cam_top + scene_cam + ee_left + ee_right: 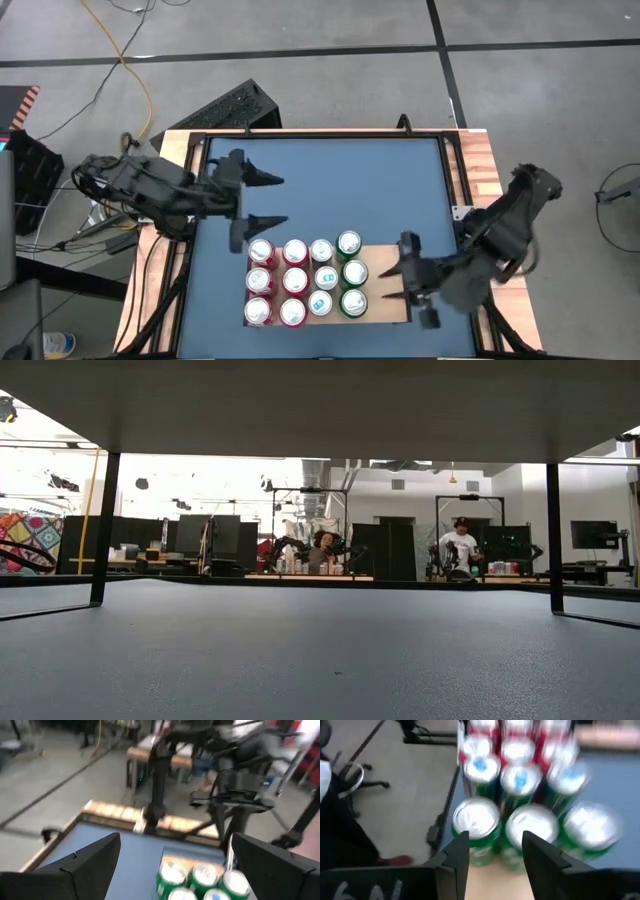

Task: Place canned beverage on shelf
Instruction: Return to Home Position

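Several beverage cans (306, 280) stand upright in tight rows on the pale tan shelf (385, 262), which stands on black legs above the blue table top. The left columns are red, then one blue-topped column, then green cans (475, 822) at the right. My left gripper (283, 200) hovers open just beyond the far-left corner of the cans, nothing between its fingers. My right gripper (384, 284) hovers partly closed over the bare right part of the shelf, pointing at the green cans (202, 876) and clear of them. The low view shows neither cans nor grippers.
The blue table top (330, 180) is free toward the far edge. A striped wooden frame with black rails (480, 170) borders it. A black object (235, 105) and cables lie on the floor beyond. People sit far off in the room (325, 550).
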